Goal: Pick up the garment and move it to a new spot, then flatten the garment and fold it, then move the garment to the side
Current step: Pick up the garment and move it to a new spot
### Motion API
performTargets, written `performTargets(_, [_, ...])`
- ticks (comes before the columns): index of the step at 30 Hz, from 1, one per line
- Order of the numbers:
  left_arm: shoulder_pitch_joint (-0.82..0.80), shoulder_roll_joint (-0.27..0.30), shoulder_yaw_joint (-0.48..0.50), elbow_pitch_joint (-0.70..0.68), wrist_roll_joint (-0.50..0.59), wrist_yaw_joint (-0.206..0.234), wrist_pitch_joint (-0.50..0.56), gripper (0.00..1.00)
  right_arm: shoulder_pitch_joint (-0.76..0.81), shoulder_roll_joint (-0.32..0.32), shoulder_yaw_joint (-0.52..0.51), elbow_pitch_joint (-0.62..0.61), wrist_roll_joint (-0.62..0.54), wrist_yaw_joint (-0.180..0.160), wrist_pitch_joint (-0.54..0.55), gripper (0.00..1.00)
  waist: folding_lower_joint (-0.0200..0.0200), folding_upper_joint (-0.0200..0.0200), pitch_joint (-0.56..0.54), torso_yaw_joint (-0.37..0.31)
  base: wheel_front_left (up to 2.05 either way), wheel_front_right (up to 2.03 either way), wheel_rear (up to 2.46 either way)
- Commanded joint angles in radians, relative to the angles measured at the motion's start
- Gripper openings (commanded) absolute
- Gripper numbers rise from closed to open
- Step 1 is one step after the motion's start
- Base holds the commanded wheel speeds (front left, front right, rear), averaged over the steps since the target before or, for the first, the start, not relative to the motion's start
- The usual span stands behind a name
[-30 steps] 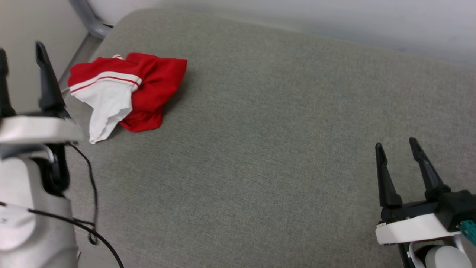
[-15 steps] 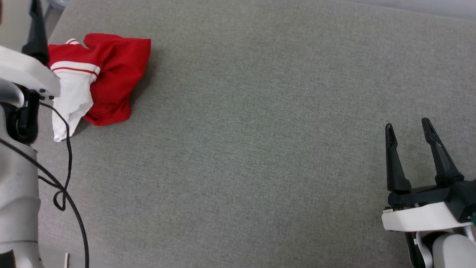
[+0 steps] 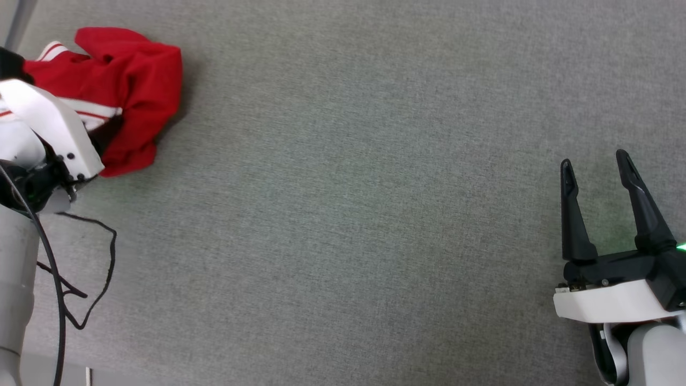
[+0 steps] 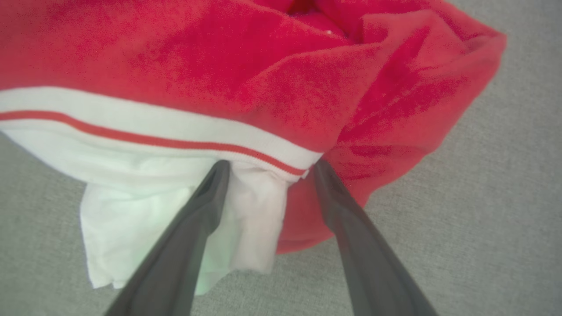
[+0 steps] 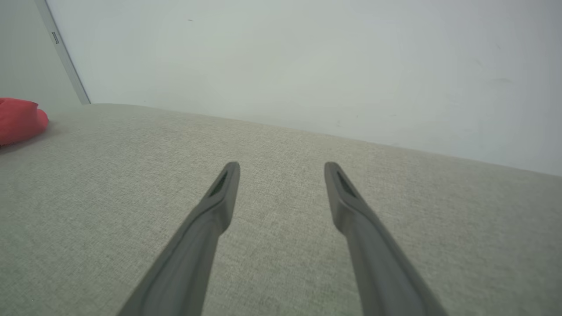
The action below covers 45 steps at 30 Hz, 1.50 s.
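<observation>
Garment (image 3: 134,80), crumpled red with white sleeve, touches gaping left tool (image 4: 268,164); right tool (image 3: 594,159) gapes.

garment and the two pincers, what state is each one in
garment: crumpled in a heap, not flattened or folded
left pincer: open, tips at the garment's striped trim, not closed on it
right pincer: open, empty, well apart from the garment

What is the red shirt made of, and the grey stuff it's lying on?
The garment looks like soft, matte knit cloth: it crumples into loose folds and shows a fuzzy surface. The grey surface seems to be woven upholstery fabric, with a fine flecked weave. The exact fibres can't be told.
</observation>
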Motion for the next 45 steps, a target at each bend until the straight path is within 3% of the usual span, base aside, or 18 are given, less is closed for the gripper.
performTargets(1, [-0.012,0.002,-0.016,0.011,-0.024,0.002,0.035,1.0,-0.019,0.002,-0.001,-0.007,-0.002,-0.001,-0.002,1.0,-0.0001,0.0,0.016,-0.012,0.0,0.0,0.0])
performTargets(7, [0.004,0.017,-0.095,0.065,-0.1,0.002,0.188,1.0,-0.03,0.002,0.0,-0.013,-0.004,-0.001,-0.002,1.0,-0.0001,0.0,0.05,-0.037,0.0,0.0,0.0])
performTargets(14, [0.021,0.013,-0.162,0.119,-0.14,0.003,0.187,1.0,-0.041,0.002,-0.005,-0.01,0.007,-0.001,-0.002,1.0,-0.0001,0.0,0.064,-0.055,0.0,0.0,0.0])
performTargets(15, [0.018,0.017,-0.171,0.121,-0.141,0.003,0.178,0.35,-0.041,0.002,-0.006,-0.008,0.007,-0.001,-0.002,1.0,-0.0001,0.0,0.061,-0.055,0.0,0.0,0.0])
performTargets(16, [0.012,0.022,-0.175,0.122,-0.146,0.003,0.167,0.0,-0.041,0.002,-0.008,-0.007,0.009,-0.001,-0.002,1.0,-0.0001,0.0,0.057,-0.055,0.0,0.0,0.0])
performTargets(24, [-0.075,0.106,-0.24,0.065,-0.136,0.002,0.022,0.0,-0.022,0.002,0.0,0.009,0.032,-0.001,-0.002,1.0,-0.0001,0.0,-0.018,-0.042,0.0,0.0,0.0])
performTargets(31, [-0.165,0.166,-0.381,-0.052,-0.097,0.002,-0.13,0.0,0.014,0.002,0.004,0.031,0.072,-0.001,-0.002,1.0,-0.0001,0.0,-0.119,-0.029,0.0,0.0,0.0])
performTargets(38, [-0.244,0.181,-0.485,-0.175,-0.063,0.002,-0.164,0.0,0.033,0.002,-0.004,0.042,0.105,-0.001,-0.002,1.0,-0.0001,0.0,-0.174,-0.059,0.0,0.0,0.0])
performTargets(45, [-0.319,0.165,-0.558,-0.321,-0.03,0.002,-0.145,0.0,0.041,0.002,-0.004,0.05,0.147,-0.001,-0.002,1.0,-0.0001,0.0,-0.201,-0.135,0.0,0.0,0.0])
